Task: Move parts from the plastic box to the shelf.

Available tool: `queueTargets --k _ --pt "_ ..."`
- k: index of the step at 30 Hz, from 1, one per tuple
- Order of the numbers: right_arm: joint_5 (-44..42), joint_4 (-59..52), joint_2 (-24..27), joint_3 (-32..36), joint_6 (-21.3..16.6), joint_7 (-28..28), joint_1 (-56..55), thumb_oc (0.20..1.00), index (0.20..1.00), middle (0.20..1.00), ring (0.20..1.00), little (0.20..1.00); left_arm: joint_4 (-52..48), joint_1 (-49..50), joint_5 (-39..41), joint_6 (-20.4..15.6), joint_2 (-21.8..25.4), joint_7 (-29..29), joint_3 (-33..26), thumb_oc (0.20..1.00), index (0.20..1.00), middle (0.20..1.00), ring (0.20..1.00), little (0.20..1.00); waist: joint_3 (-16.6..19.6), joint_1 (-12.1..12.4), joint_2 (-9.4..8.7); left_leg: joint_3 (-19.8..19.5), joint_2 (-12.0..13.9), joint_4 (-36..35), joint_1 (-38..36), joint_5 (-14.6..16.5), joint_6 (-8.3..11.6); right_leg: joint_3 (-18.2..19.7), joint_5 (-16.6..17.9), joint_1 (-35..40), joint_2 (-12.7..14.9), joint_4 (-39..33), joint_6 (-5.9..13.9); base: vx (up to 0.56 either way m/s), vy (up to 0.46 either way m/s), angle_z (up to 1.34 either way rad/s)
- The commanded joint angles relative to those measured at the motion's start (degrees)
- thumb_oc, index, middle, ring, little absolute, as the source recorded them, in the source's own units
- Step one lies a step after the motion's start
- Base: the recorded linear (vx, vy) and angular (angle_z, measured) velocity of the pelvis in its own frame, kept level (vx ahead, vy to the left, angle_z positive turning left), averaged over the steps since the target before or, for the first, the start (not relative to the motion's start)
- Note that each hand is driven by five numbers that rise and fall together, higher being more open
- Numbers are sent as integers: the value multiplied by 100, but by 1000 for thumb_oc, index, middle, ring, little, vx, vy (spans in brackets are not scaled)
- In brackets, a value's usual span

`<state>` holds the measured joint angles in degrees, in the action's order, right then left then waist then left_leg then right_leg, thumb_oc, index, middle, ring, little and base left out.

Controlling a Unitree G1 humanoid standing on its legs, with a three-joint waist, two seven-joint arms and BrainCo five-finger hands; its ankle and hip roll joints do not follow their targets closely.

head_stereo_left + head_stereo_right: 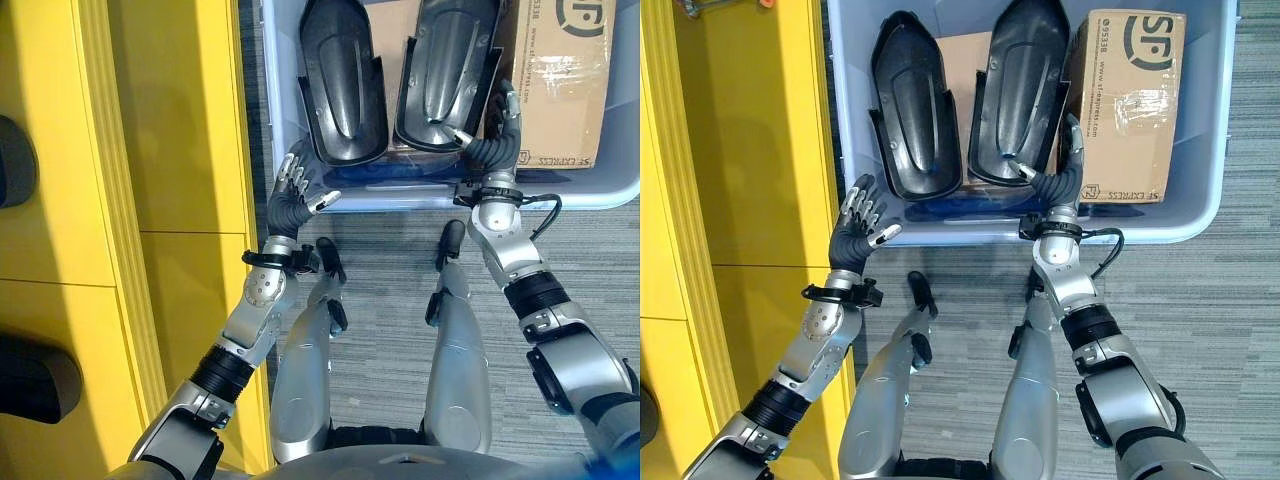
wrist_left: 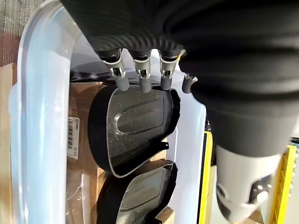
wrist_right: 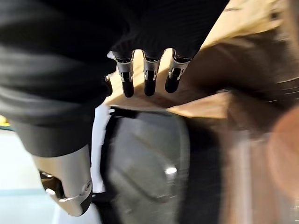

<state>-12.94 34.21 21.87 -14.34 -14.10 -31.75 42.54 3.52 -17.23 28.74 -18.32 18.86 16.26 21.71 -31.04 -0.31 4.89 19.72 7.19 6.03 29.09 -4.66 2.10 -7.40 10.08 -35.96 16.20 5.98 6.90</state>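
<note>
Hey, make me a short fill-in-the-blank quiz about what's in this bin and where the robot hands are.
1. The two black parts lie in a pale blue ____.
2. A cardboard ____ sits right of the parts.
3. The right robot hand reaches over the bin's ____ rim.
4. The left robot hand holds ____.

Missing words: bin; box; near; nothing

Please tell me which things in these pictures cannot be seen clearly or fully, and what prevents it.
- Pale blue plastic box: far end cut off by the top edge of both eye views.
- Box floor: covered by two black moulded plastic parts and brown cardboard cartons.
- Right hand: whether it touches the right part is unclear; the right wrist view is blurred.
- Yellow shelf: cut off at the left edge.
</note>
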Motion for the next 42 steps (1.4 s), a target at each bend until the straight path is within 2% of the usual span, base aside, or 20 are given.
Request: queueTargets --k 1,2,11,12,16,17,18,19,20,21,22,26,33,42 --pt "-222 -121 29 90 -236 -55 225 1000 1000 1000 1000 1000 -533 68 80 -313 243 -31 51 1000 1000 1000 1000 1000 124 96 159 -436 418 336 241 123 395 -82 -293 -142 169 615 333 68 7 -2" --pt "-260 -66 14 104 -239 -57 220 1000 1000 1000 1000 1000 -526 70 79 -310 241 -34 57 1000 1000 1000 1000 1000 125 105 170 -484 416 327 158 237 450 -67 -404 -72 167 639 386 70 9 -3" --pt "-664 441 -33 193 -320 -22 289 1000 1000 1000 1000 1000 -541 67 101 -318 225 -15 86 1000 1000 1000 1000 1000 125 118 189 -520 391 233 143 203 440 -47 -399 -103 153 633 386 2 4 0" --pt "-757 522 8 201 -350 -42 371 1000 1000 1000 1000 1000 -546 63 114 -327 234 0 88 1000 1000 1000 1000 1000 124 127 177 -505 361 185 195 80 378 -51 -275 -188 139 600 341 -53 8 0" --pt "-937 609 166 275 -375 6 518 1000 1000 1000 1000 1000 -555 77 115 -318 248 -20 61 1000 1000 1000 1000 1000 124 140 185 -513 346 154 186 66 372 -52 -281 -187 138 606 333 6 3 0" --pt "-1026 640 198 304 -389 19 580 1000 1000 1000 1000 1000 -556 85 129 -318 253 -34 69 1000 1000 1000 1000 1000 125 152 193 -559 339 152 87 188 422 -38 -403 -113 139 652 384 0 0 0" --pt "-1100 698 235 315 -402 44 633 1000 1000 1000 1000 1000 -567 91 142 -326 256 -41 75 1000 1000 1000 1000 1000 124 149 188 -505 341 153 168 75 373 -58 -296 -185 142 628 331 85 16 0" --pt "-1340 950 302 370 -414 113 797 1000 1000 1000 1000 1000 -570 97 184 -331 280 -72 96 1000 1000 1000 1000 1000 125 179 202 -558 328 140 61 189 423 -36 -416 -92 139 650 379 -51 -8 0" --pt "-1452 1155 370 382 -425 140 915 1000 1000 1000 1000 1000 -591 101 204 -336 292 -90 106 1000 1000 1000 1000 1000 124 182 205 -499 333 146 135 81 374 -54 -314 -161 142 634 328 81 14 0" --pt "-1555 1316 418 402 -419 132 1022 1000 1000 1000 1000 1000 -586 95 232 -328 304 -106 126 1000 1000 1000 1000 1000 126 198 210 -560 330 139 48 193 426 -27 -428 -82 142 661 374 -58 -14 0" --pt "-1713 1498 504 399 -443 175 1185 1000 1000 1000 1000 1000 -590 92 259 -321 305 -114 127 1000 1000 1000 1000 1000 125 198 213 -511 334 144 126 77 376 -49 -321 -159 146 652 313 0 0 0" --pt "-1894 1673 628 358 -436 240 1350 1000 1000 1000 1000 1000 -603 91 297 -307 310 -127 137 1000 1000 1000 1000 1000 125 214 214 -522 332 113 108 64 381 -54 -341 -166 133 668 306 -15 -3 0" --pt "-1941 2154 908 233 -295 317 1682 1000 1000 1000 1000 1000 -630 110 360 -295 353 -182 155 1000 1000 1000 1000 1000 125 263 222 -541 328 95 89 54 383 -68 -373 -176 131 738 299 0 0 0" --pt "-1733 2937 1364 -275 15 542 2349 1000 1000 1000 1000 1000 -687 63 392 -328 426 -211 181 1000 1000 1000 1000 1000 124 345 222 -678 262 34 113 35 371 -36 -391 -277 78 809 316 0 0 0"
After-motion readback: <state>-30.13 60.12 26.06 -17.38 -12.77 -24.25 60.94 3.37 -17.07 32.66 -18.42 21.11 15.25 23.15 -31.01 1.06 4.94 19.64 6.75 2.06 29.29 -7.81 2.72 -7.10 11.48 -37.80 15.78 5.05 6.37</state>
